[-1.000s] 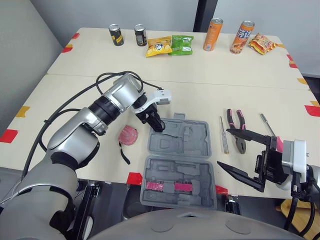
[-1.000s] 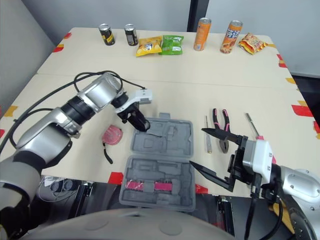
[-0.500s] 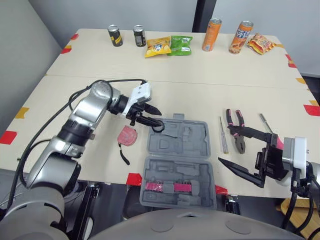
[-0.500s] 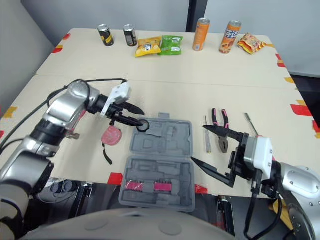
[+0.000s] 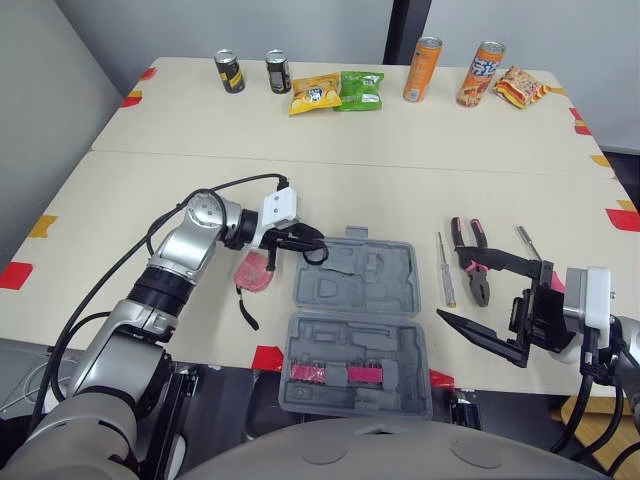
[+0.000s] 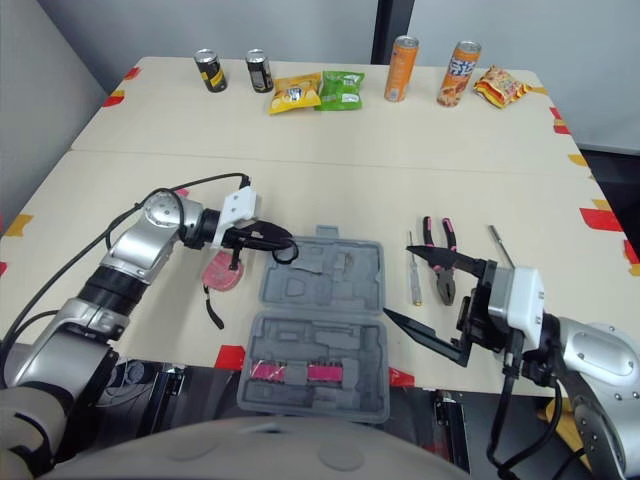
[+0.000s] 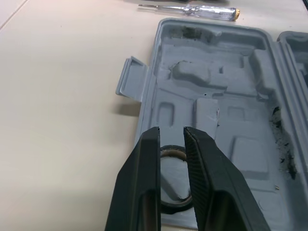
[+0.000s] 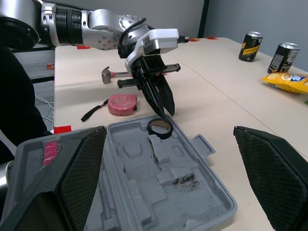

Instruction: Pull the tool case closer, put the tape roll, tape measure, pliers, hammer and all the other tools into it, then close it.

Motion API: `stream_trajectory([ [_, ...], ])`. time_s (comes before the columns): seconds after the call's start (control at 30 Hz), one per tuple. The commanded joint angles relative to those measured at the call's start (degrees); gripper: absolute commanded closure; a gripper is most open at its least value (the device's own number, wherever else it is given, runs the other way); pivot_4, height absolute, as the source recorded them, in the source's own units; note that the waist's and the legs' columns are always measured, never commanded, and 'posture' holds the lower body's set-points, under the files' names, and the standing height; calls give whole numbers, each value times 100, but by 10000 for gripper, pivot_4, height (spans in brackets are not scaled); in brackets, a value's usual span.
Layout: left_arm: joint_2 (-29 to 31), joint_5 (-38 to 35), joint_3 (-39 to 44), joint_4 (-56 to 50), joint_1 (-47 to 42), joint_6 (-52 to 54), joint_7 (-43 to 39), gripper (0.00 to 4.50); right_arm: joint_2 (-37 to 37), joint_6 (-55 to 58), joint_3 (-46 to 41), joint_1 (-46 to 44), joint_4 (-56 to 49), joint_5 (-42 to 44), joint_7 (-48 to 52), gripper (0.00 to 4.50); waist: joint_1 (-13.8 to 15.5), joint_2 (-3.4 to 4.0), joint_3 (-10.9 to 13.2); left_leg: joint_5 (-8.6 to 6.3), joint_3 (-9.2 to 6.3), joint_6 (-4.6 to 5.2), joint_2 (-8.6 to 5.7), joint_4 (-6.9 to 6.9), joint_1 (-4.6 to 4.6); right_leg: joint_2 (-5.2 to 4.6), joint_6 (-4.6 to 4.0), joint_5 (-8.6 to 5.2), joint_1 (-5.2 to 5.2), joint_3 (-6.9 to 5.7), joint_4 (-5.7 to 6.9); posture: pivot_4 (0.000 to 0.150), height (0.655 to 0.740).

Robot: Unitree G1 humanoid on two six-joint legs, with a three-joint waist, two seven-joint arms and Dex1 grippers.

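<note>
Jaws of the left gripper [image 7: 171, 131] stand at a narrow gap, tips right over the black tape roll [image 7: 171, 155], which lies flat in the far left corner of the open grey tool case [image 5: 360, 330]; whether they touch it I cannot tell. The case lies flat at the near edge of the counter [image 5: 400, 190]. A red tape measure [image 5: 254, 270] sits just left of the case, with the hammer [image 8: 113, 74] near it by the left arm. Right of the case lie a screwdriver [image 5: 446, 270] and pink-handled pliers [image 5: 472, 260]. The right gripper [image 5: 448, 288] hovers beside them, jaws spread wide and holding nothing.
</note>
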Motion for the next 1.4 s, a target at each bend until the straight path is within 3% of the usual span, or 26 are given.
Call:
stream_trajectory([
  [0.03,-11,-69,116,-65,6,36,-41,34086,13,-46,-29,57,-78,31,-12,0,0,0,0,0,0,0,0,0,0,0,0,0,0,0,0,1500,7400],
  [0.13,-15,-51,107,-54,4,16,-22,25552,15,-48,-31,79,-85,33,-23,0,0,0,0,0,0,0,0,0,0,0,0,0,0,0,0,1500,7400],
  [0.63,-154,292,24,452,-4,-588,91,25552,22,-36,29,28,-47,-9,-87,0,-14,0,0,0,0,0,0,0,1,0,0,0,0,0,2,1500,7400],
  [1.0,-222,1151,-339,1238,184,-1568,555,25552,-4,-30,140,-85,54,-51,-63,0,-38,5,-51,0,-2,0,0,1,12,0,0,0,14,0,1,1500,7400],
  [1.13,-218,1085,-279,1279,235,-1709,590,25552,-11,-32,207,-131,133,-78,-34,0,-45,8,-72,0,-5,0,0,1,26,0,1,0,36,-3,-6,1500,7400],
  [1.27,-315,501,114,765,467,-1487,562,25552,15,-77,254,-214,266,-142,-27,0,-73,12,-78,-1,-6,0,0,1,26,0,1,0,38,-3,-7,1500,7400],
  [1.4,-368,-246,621,-182,811,-522,768,25552,93,-82,258,-311,367,-148,-91,0,-85,8,-71,-1,-9,0,1,1,18,0,0,0,32,-8,-10,1500,7400],
])
